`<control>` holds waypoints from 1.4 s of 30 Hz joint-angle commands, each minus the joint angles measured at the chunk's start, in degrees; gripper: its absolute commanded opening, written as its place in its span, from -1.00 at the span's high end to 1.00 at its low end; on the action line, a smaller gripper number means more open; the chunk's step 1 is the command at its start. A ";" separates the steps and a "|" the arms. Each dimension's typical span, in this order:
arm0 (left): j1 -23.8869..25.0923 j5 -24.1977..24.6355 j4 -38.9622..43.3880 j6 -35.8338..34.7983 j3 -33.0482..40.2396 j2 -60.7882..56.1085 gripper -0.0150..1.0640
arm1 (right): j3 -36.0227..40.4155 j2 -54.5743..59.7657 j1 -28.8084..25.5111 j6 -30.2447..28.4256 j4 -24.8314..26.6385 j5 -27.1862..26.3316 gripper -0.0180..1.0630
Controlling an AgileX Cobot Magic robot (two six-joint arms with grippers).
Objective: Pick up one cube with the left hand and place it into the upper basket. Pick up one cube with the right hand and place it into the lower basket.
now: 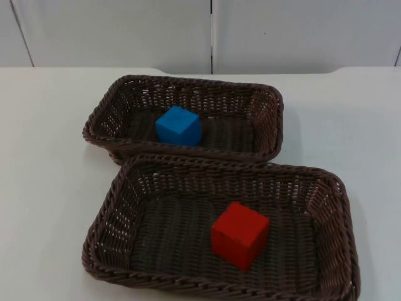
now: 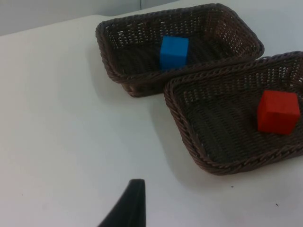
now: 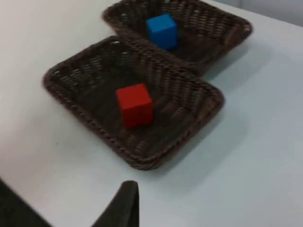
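Both placements are reading as done: the blue cube [image 1: 178, 126] is sitting in the upper wicker basket [image 1: 263, 94] and the red cube [image 1: 240, 234] in the lower wicker basket [image 1: 341, 188], both well ahead of the left gripper [image 2: 125, 208] (finger spread cannot be told) and right gripper [image 3: 120, 205] (open), which are waiting over the white table [image 1: 50, 157], so I judge nothing is calling for a further move.

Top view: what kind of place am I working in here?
Probably a lab or test bench, not a home. A bare white table ends at a grey partition wall, and on it are just two brown wicker baskets, the upper basket holding a blue cube, the lower basket a red cube.
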 commanded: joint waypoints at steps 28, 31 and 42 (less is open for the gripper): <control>0.05 0.12 0.09 0.00 0.27 -0.18 -0.98 | 0.41 -0.11 -29.15 0.00 0.36 -0.49 -0.98; 0.05 0.12 0.09 0.00 0.27 -0.18 -0.98 | 0.41 -0.11 -30.90 0.00 0.36 -0.49 -0.98; 0.05 0.12 0.09 0.00 0.27 -0.18 -0.98 | 0.41 -0.11 -31.41 0.00 0.36 -0.49 -0.98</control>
